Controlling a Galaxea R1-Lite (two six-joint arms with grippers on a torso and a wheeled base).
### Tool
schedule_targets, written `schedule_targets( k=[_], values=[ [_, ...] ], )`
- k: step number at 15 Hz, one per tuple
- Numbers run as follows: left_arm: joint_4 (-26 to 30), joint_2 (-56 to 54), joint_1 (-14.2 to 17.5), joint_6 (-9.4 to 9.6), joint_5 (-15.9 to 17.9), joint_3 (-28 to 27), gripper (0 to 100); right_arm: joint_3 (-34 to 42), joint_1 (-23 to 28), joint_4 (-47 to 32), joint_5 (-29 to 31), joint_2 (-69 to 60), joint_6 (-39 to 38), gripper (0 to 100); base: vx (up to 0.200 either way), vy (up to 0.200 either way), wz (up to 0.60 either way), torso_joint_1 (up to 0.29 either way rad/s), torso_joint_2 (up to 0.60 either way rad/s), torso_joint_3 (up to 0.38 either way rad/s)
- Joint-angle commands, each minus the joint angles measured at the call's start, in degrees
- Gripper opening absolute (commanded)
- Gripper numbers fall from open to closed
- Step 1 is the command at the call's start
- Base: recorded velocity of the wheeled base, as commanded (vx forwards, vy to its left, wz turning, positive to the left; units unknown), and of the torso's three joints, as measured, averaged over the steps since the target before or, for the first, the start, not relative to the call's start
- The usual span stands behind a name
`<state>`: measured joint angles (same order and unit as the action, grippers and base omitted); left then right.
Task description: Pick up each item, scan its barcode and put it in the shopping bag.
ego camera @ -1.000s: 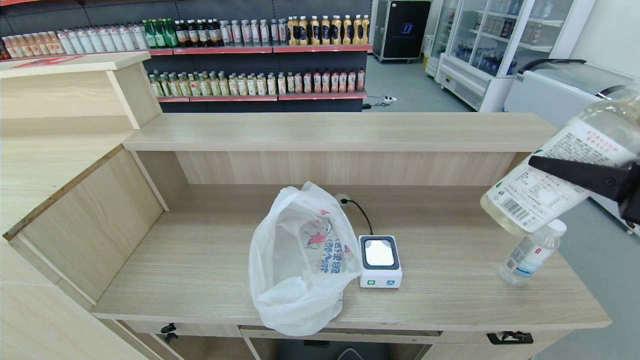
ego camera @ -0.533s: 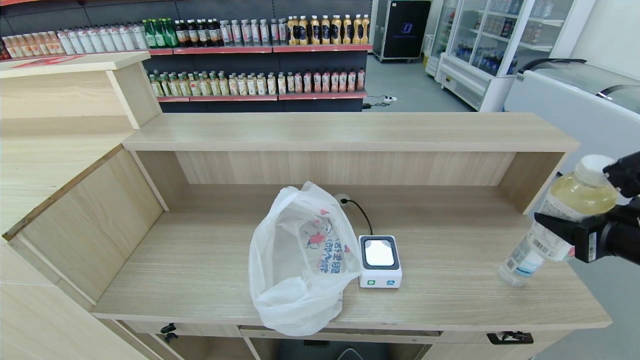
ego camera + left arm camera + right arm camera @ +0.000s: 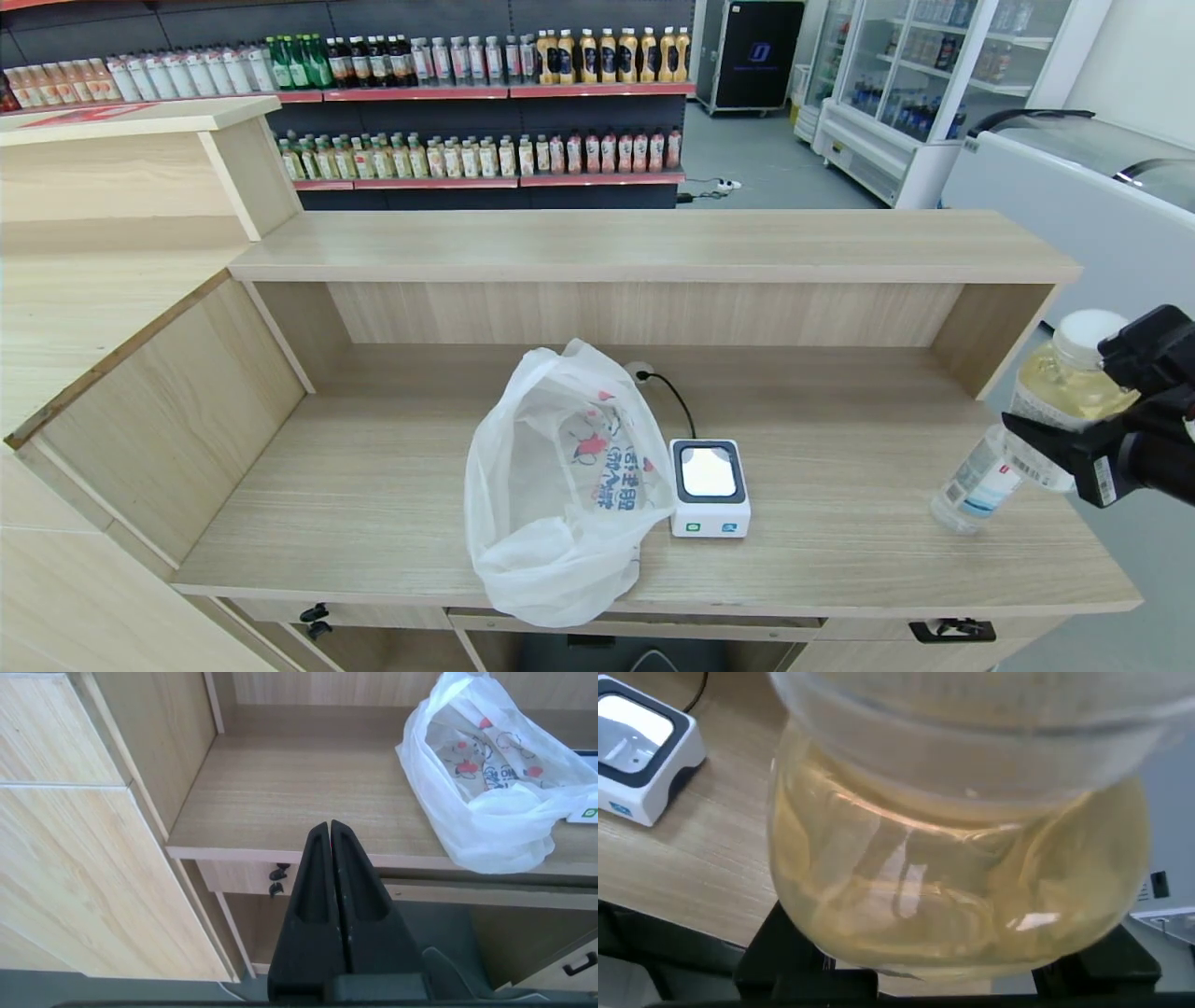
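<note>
My right gripper (image 3: pixel 1083 401) is shut on a bottle of pale yellow drink (image 3: pixel 1060 383) with a white cap. It holds the bottle nearly upright just past the counter's right end; up close the bottle (image 3: pixel 962 859) partly hides the fingers. A small clear water bottle (image 3: pixel 976 481) stands on the counter just below it. The white barcode scanner (image 3: pixel 708 485) sits mid-counter, and its corner (image 3: pixel 635 751) appears in the right wrist view. The open white shopping bag (image 3: pixel 560 485) lies against the scanner's left side. My left gripper (image 3: pixel 330 831) hangs shut and empty, low before the counter's front left edge, with the bag (image 3: pixel 486 775) beyond.
The wooden counter (image 3: pixel 373 504) has a raised back ledge (image 3: pixel 644 245) and a side wall on the left. The scanner's black cable (image 3: pixel 667 392) runs to the back. Drawer handles (image 3: pixel 950 631) sit under the front edge. Shelves of drinks stand far behind.
The right gripper has swung the yellow bottle from a high, tilted pose with its label facing me down to nearly upright by the counter's right end. The left arm stays still.
</note>
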<state>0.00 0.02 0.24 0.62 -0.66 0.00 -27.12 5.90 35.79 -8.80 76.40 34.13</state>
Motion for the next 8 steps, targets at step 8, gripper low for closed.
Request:
schedule_targets(
  k=[8],
  values=[
    [0.00,-0.02,0.02,-0.01,-0.04,0.00,0,0.14,-0.54,11.23,-8.34,6.75,10.60,0,0.000,0.000,0.52,0.002,0.00,0.001]
  ],
)
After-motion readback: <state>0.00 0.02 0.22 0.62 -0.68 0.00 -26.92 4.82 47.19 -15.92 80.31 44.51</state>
